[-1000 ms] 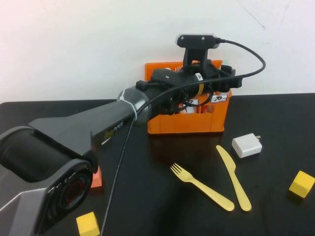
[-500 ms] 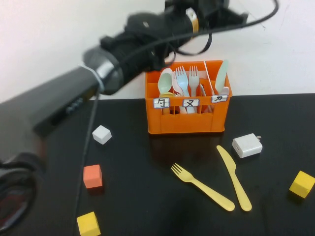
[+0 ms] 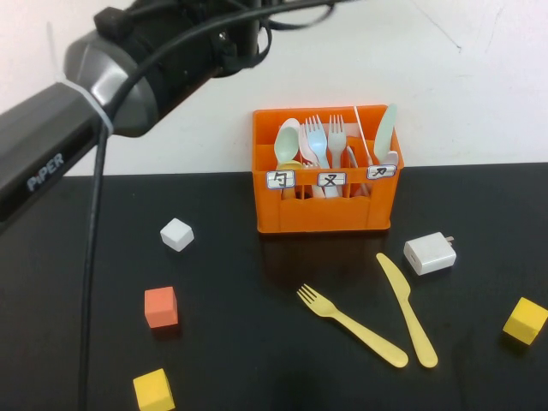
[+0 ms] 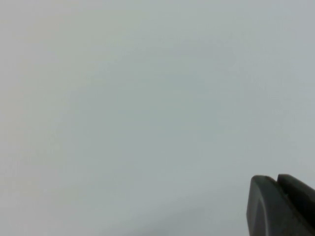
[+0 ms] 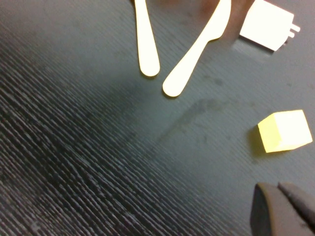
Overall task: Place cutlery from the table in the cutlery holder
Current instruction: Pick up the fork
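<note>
An orange cutlery holder [image 3: 325, 210] stands at the back of the black table, holding several forks, spoons and a knife. A yellow fork [image 3: 351, 325] and a yellow knife [image 3: 407, 308] lie on the table in front of it. Their handles show in the right wrist view, the fork [image 5: 146, 39] and the knife [image 5: 197, 49]. My left arm [image 3: 128, 77] is raised at the upper left, its gripper [image 4: 278, 184] shut, empty and facing the wall. My right gripper [image 5: 278, 189] is shut and empty above the table near a yellow cube [image 5: 285, 130].
A white charger [image 3: 430, 253] lies right of the knife and shows in the right wrist view [image 5: 268, 24]. A yellow cube [image 3: 524, 320] sits at the right edge. A white cube [image 3: 176, 234], a red cube [image 3: 161, 307] and another yellow cube [image 3: 153, 391] lie on the left.
My left arm has lifted up and back to the left, away from the cutlery holder, which is now uncovered. The fork and knife on the table have not moved.
</note>
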{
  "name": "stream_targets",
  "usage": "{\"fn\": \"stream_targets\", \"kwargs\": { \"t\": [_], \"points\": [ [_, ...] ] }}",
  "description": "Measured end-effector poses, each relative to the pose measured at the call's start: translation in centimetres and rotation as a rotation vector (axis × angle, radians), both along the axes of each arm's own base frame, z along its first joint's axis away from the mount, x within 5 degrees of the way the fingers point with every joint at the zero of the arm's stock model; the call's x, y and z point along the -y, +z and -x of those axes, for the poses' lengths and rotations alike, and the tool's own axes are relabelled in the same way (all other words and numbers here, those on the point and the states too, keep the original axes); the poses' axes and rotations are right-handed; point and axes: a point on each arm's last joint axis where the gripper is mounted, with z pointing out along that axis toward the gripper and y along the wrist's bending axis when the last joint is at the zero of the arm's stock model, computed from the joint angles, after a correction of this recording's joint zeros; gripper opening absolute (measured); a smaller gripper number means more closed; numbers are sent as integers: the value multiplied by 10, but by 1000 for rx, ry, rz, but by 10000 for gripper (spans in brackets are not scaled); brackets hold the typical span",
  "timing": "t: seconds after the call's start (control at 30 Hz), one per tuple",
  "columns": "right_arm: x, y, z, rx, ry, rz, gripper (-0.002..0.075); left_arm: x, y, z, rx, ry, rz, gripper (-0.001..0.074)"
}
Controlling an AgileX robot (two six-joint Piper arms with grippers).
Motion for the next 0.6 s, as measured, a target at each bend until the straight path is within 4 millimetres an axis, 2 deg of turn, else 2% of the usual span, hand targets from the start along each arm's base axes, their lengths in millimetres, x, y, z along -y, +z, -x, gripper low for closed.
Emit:
{"fn": "stream_targets", "kwargs": {
  "t": [0.13, 0.27, 0.37, 0.47, 0.6],
  "points": [
    [0, 0, 0, 0, 0, -4, -2, -28, 4, -5, 4, 308, 18, 0],
    [-2, 1, 0, -2, -3, -25, -2, -55, -5, -3, -134, 577, 53, 0],
    [-4, 1, 0, -9, -4, -60, -2, -59, -15, 0, -287, 605, 49, 0],
    [-5, 1, 2, -28, 3, -70, -2, -53, -25, 3, -436, 532, 97, 0],
    [-6, 0, 3, -43, 10, -76, -2, -44, -29, 9, -550, 432, 139, 0]
  ]
}}
